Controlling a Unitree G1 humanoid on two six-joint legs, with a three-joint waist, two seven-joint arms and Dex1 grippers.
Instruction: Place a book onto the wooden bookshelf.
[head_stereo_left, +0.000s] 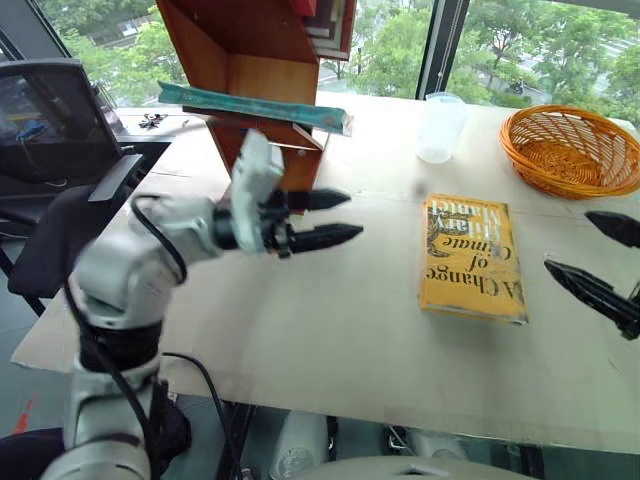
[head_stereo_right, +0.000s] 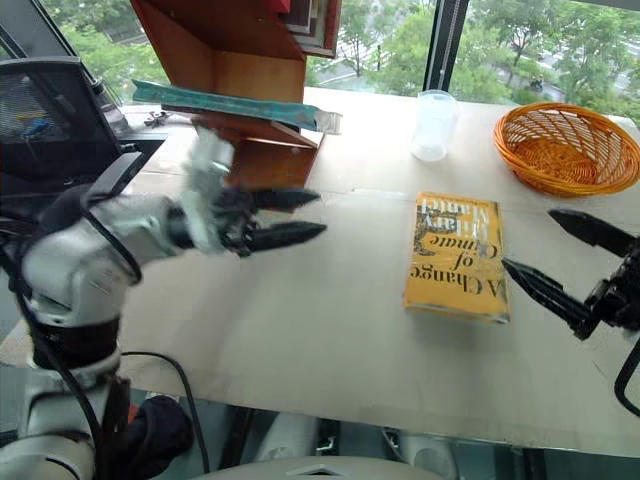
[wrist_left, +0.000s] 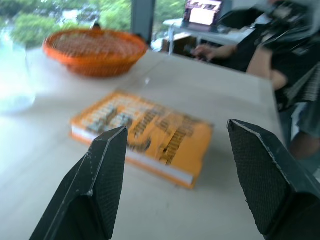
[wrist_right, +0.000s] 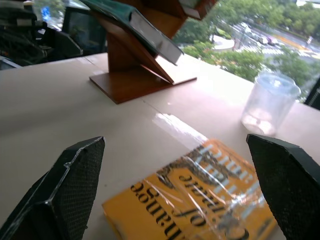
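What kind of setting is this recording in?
Probably an office or lab by large windows: trees outside the window, a black office chair beside the table, and a person at a laptop behind.

Left arm (head_stereo_left: 130, 270): rounded silver-grey segments joined by black bands, a black cable looping along its outside.
Left wrist (head_stereo_left: 255, 190): pale boxy housing.
Left end effector (head_stereo_left: 322, 218): two black tapered fingers with finely textured inner faces.
Right end effector (head_stereo_right: 565, 262): the same black pointed fingers.
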